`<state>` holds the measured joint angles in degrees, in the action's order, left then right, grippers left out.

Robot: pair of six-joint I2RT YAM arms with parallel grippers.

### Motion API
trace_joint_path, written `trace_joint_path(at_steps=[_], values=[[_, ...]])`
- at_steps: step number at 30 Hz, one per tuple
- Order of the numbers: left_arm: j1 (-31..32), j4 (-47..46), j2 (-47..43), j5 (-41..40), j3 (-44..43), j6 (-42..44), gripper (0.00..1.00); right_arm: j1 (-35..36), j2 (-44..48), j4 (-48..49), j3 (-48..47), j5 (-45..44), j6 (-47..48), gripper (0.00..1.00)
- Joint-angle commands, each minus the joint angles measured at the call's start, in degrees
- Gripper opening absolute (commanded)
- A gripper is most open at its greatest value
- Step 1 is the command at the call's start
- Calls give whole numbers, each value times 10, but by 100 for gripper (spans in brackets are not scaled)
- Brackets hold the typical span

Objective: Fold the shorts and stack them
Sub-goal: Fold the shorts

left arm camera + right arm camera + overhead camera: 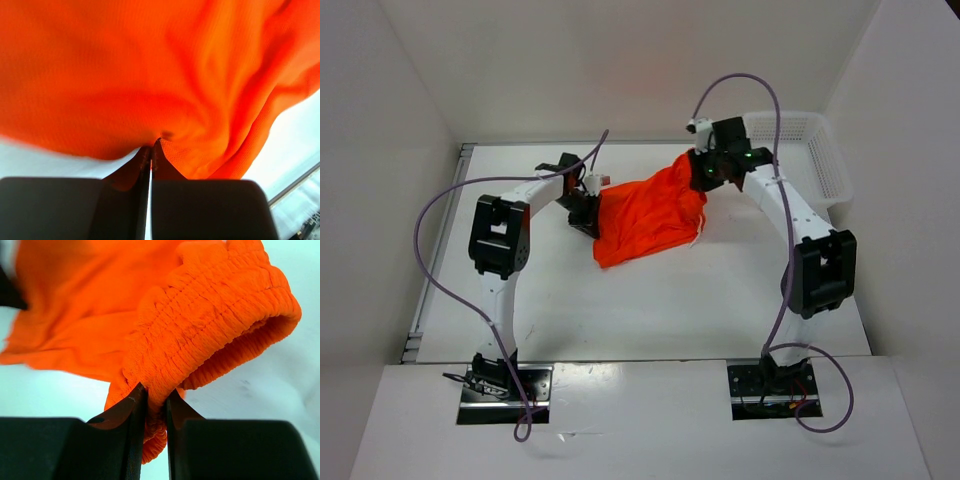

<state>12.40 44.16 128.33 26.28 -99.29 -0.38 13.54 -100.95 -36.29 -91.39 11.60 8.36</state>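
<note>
Holding the shorts: both arms have a grip, and the shorts (650, 220) hang slung between them over the far middle of the table (650, 320). The low edge sags toward the surface, but whether it touches cannot be told.
Left gripper: the left gripper (151, 150) is pinched almost fully closed on a thin fold of plain orange cloth at the garment's left side, with only a sliver of gap showing between the jaws.
Right gripper: the right gripper (155, 395) is clamped on the gathered elastic waistband (210, 325), which bulges out in ruffles just above the jaws.
Done so far: as I judge it, only the pick-up. No crease line, flat panel or tidy layer shows anywhere.
Left to do: laying the cloth out flat, folding it, and setting the folded piece down as a stack. That puts the task at an early stage.
Look of the shorts: bright orange, thin and soft, draping in loose diagonal folds from the higher right grip down to the lower left one. They are bunched rather than spread, and the waist opening gapes round in the right wrist view.
Drawstring: a small white scrap at the lower right edge in the top view may be it, but it is too small to be sure.
Basket: the white mesh basket (820, 150) sits at the far right corner, apart from the shorts.
</note>
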Motion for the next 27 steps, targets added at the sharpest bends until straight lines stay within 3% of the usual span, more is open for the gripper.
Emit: trace_joint_path(at_steps=[1,10,14,21,27], values=[[-9,-19,4,2,-16,4,0,94,7,-12,-45,-10,-10,0],[-9,-48,-36,-26,40,4,0,249,-120,-7,-118,-60,4,0],[-14,-48,-41,-26,40,4,0,258,-183,3,-190,-73,17,0],[-26,-48,-41,-9,40,4,0,286,-224,9,-196,-84,11,0],[-39,-48,-41,-36,30,4,4,305,-242,16,-238,-65,-9,19]])
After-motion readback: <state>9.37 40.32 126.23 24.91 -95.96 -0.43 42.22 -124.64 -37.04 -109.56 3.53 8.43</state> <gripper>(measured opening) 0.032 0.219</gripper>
